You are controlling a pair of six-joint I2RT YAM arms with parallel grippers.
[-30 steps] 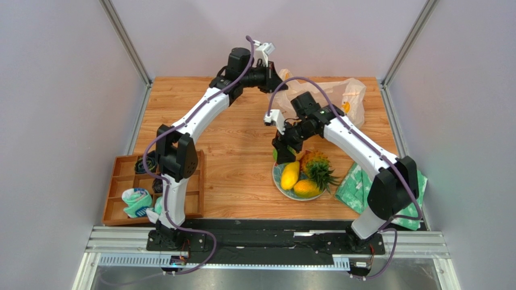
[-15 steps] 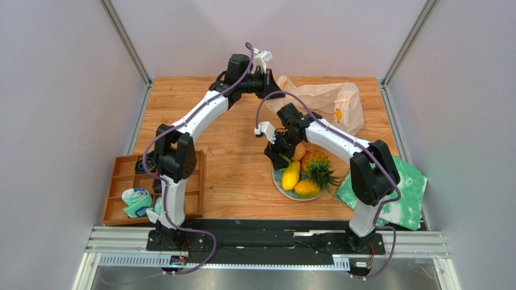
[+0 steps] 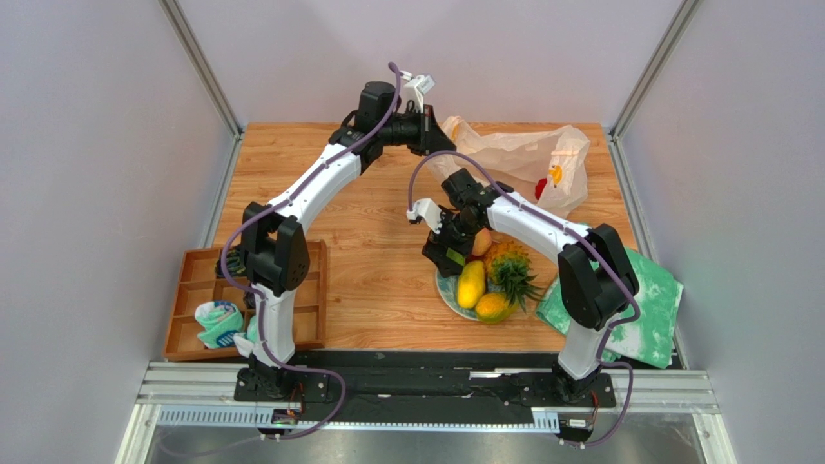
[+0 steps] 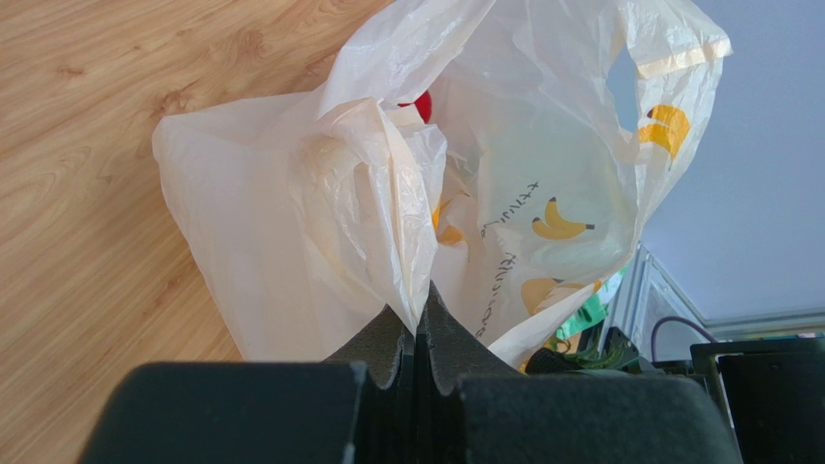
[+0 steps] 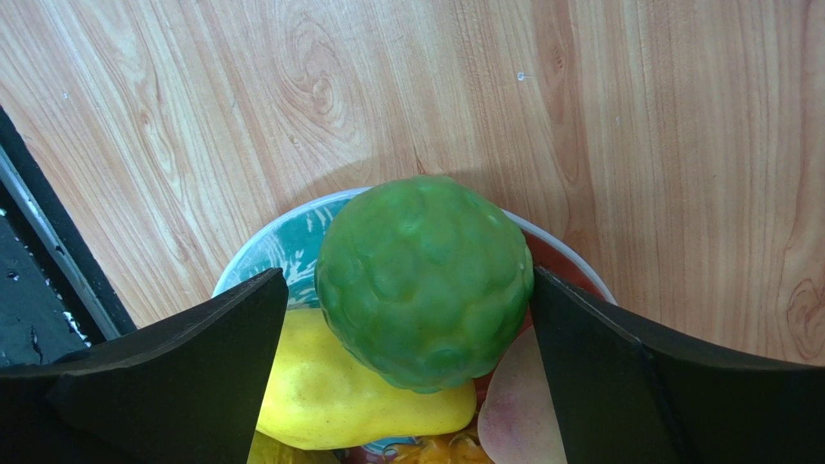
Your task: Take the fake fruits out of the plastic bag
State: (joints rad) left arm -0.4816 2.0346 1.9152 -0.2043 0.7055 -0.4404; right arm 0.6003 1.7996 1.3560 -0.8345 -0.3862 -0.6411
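Wood-grain table (image 3: 368,261) lies under me. The bag (image 3: 513,155) sits on it beyond the plate (image 3: 443,290). Its right end is puffed higher than half a second ago, so a red pepper (image 3: 540,188) now shows through the film there. My left gripper (image 4: 421,311) stays clamped on a bunched fold at the bag's left edge. That arm is stretched long across the table to a spot well past the plate.

My right gripper (image 3: 447,253) has sunk a little nearer the plate's left rim. The elbow is folded and the wrist tips downward. Between its fingers (image 5: 165,377) is the green fruit (image 5: 424,280), resting on a mango (image 5: 349,401) with the peach (image 5: 518,416) just beside it, above the plate's rim. The jaws are spread wide and released. One finger stands clear of the fruit and the other sits right at its side, though I cannot tell whether it touches.

On the plate's right side lies the pineapple (image 3: 508,271), and another mango (image 3: 492,307) is at its near edge.
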